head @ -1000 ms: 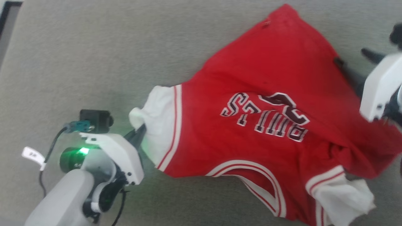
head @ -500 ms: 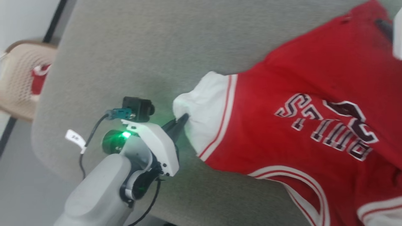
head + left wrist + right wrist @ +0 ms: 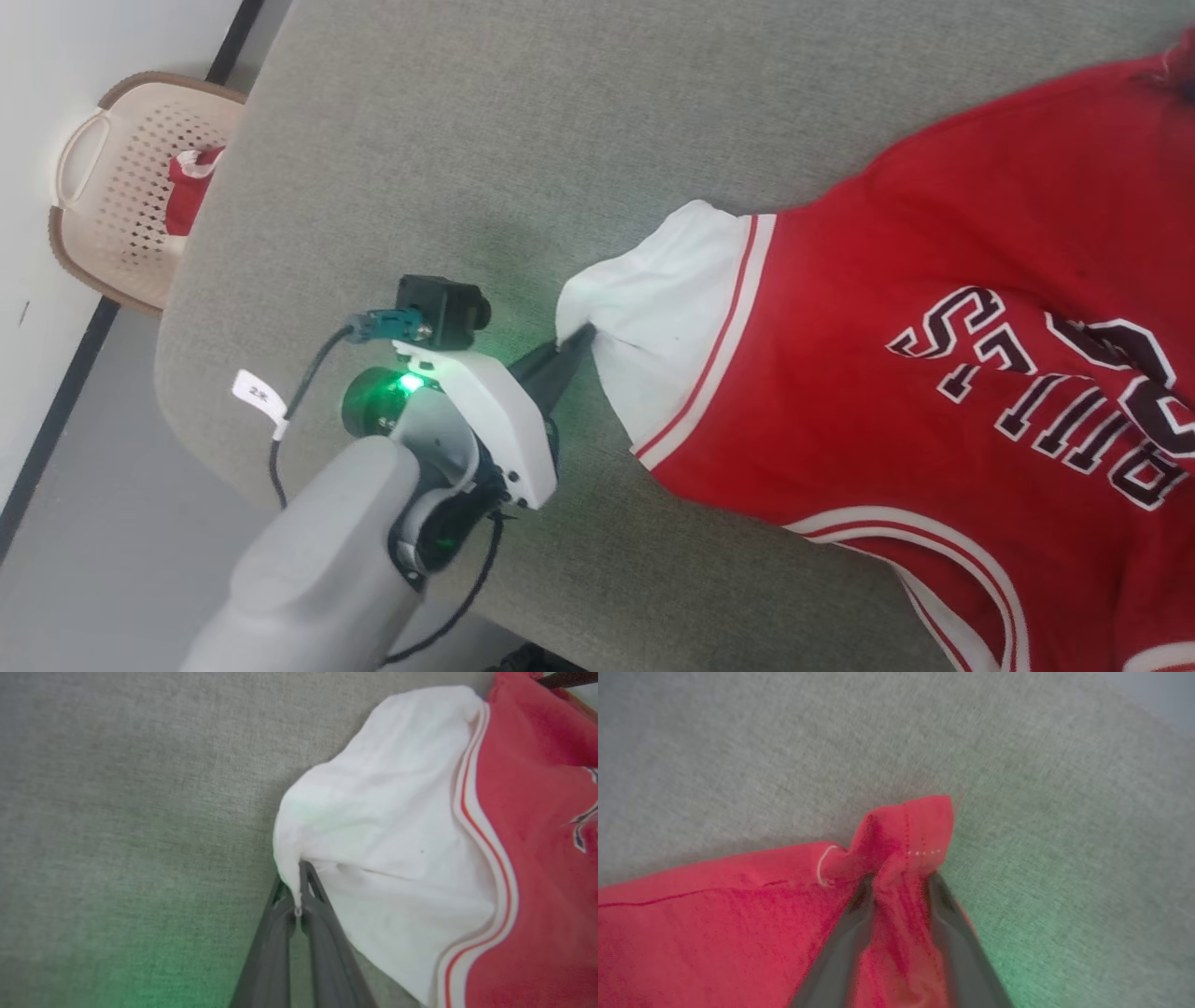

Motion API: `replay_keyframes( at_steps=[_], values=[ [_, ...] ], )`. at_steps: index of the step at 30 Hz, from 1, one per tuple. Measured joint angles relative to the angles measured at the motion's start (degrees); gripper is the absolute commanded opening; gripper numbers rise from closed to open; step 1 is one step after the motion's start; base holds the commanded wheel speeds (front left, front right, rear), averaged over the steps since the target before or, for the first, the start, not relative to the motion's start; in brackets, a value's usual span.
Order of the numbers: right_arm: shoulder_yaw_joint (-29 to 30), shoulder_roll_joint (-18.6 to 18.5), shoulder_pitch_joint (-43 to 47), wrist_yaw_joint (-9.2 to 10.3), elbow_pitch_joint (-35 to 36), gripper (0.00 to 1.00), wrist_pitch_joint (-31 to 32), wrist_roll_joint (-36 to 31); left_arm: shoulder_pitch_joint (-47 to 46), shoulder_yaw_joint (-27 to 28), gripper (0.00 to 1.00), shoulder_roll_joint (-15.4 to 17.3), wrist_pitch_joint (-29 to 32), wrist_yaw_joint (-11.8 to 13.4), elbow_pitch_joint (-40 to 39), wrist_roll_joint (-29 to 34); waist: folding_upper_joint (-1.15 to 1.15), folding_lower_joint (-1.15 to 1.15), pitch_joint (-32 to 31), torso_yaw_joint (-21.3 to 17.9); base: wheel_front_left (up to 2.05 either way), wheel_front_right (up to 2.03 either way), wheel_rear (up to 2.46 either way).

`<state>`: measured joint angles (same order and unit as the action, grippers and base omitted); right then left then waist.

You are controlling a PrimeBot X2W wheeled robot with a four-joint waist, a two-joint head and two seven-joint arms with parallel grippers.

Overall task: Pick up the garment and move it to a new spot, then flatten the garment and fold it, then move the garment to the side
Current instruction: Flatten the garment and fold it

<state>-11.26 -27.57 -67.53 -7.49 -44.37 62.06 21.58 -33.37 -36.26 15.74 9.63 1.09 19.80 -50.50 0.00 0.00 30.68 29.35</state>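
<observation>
The garment, a red jersey with a white sleeve and dark lettering, lies spread on a grey fabric surface. My left gripper is shut on the outer edge of that white sleeve. In the left wrist view the garment's sleeve has its hem pinched between the closed tips of the left gripper. In the right wrist view the right gripper straddles a bunched red corner of the garment. Its two fingers stand apart with the cloth gathered between them.
A beige perforated basket holding some red-and-white cloth stands on the floor at the upper left, beside the surface's rounded edge. Grey floor runs along the left. Bare grey fabric lies above and to the left of the sleeve.
The head camera has swung left, bringing the basket and the surface's edge into the picture. My left gripper keeps its hold on the sleeve, which now lies flatter.
</observation>
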Motion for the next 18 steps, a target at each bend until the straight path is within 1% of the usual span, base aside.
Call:
replay_keyframes(
  at_steps=[3,6,10,13,14,18],
  values=[
    [-0.1,0.3,0.0,-0.04,-0.6,0.00,-0.6,-0.6,-0.9,0.3,0.00,0.5,-0.2,-0.4,1.4,-0.2,0.00,0.00,-0.4,-0.7,0.00,0.00,0.00],
    [-0.8,0.9,0.1,-0.07,-0.5,0.00,-2.4,-0.2,-2.2,1.1,0.00,2.0,-0.1,-0.4,2.5,-0.2,0.00,0.00,-1.0,-2.0,0.00,0.00,0.00],
    [-2.0,1.7,0.9,-0.05,1.3,0.00,-4.0,3.0,-4.8,2.7,0.00,4.5,1.2,0.6,3.0,0.0,0.00,0.00,-2.1,-4.6,0.00,0.00,0.00],
    [-3.6,1.2,1.9,-0.05,3.9,0.00,-5.5,4.8,-8.3,3.5,0.00,7.3,3.1,1.5,2.6,0.8,0.00,0.00,-3.2,-7.0,0.00,0.00,0.00],
    [-4.1,0.5,2.1,-0.05,6.4,0.00,-6.5,6.5,-10.8,4.0,0.00,9.3,4.9,1.9,2.0,1.4,0.00,0.00,-4.1,-8.7,0.00,0.00,0.00],
    [-5.0,-1.0,3.0,-0.05,11.4,0.00,-7.9,9.2,-16.4,4.6,0.00,13.5,9.3,2.5,0.6,2.6,0.00,0.00,-6.0,-12.2,0.00,0.00,0.00]
  ],
)
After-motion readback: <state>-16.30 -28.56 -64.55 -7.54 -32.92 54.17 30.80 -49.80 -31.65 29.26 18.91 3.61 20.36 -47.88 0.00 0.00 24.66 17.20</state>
